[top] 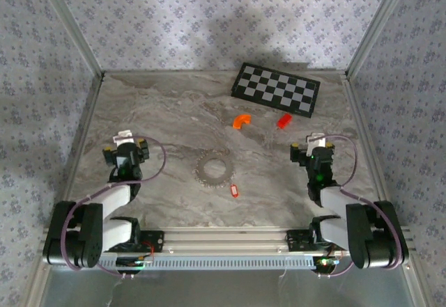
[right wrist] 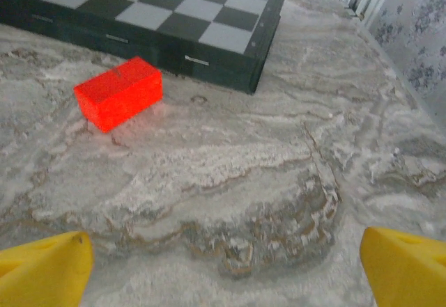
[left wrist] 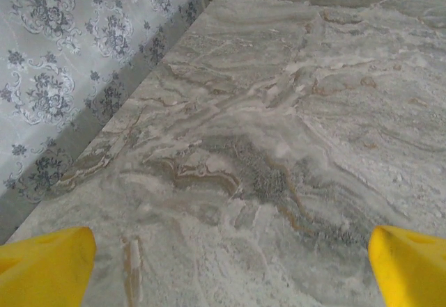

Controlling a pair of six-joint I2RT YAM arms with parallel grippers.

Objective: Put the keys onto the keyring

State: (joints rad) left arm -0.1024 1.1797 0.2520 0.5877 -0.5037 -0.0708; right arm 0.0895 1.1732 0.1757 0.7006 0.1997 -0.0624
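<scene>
The keyring, a silvery-grey beaded chain loop, lies flat on the marble table near the middle front. Just right of it and slightly nearer lies one of the keys, a tiny red-headed piece. My left gripper stands open over bare marble at the left, well away from the loop; its yellow fingertips frame nothing but table. On the right my right gripper is open too, with yellow fingertips wide apart over bare marble.
A black-and-white checkered board lies at the back right, its edge ahead of the right gripper. A red brick sits in front of it. An orange arc piece lies left of the brick. Patterned walls enclose the table.
</scene>
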